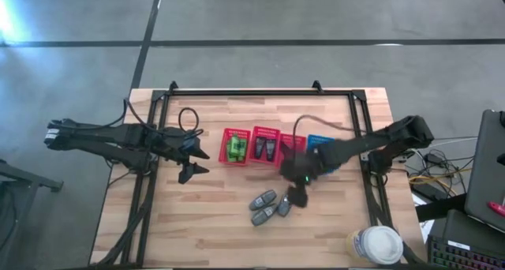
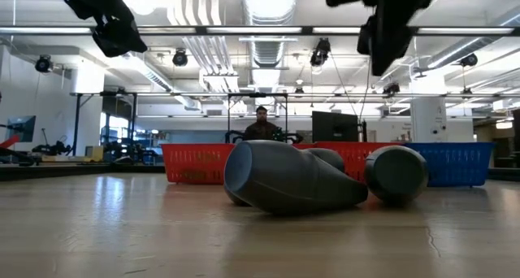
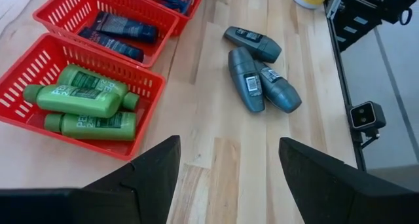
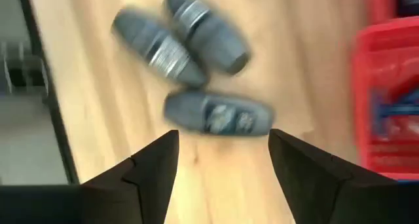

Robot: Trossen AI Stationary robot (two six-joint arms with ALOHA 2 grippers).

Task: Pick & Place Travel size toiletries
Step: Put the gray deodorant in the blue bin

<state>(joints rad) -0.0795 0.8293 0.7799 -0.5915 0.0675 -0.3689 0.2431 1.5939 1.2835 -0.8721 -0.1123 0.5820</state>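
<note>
From above, we log our right gripper (image 1: 295,193) just beside three grey tubes (image 1: 267,206) lying loose on the table (image 1: 205,223), and our left gripper (image 1: 192,163) waiting near the basket of green bottles (image 1: 235,148). At table height, the tubes (image 2: 292,178) lie below the right gripper (image 2: 388,34). Past our left fingers (image 3: 152,171), spread wide and empty, sit green bottles (image 3: 85,106) in a red basket (image 3: 29,60). Right wrist: fingers (image 4: 152,165) spread, nothing pinched, tubes (image 4: 196,60) straight ahead.

Bright ceiling lights, glare on table (image 2: 122,221); right wrist view motion-blurred.
</note>
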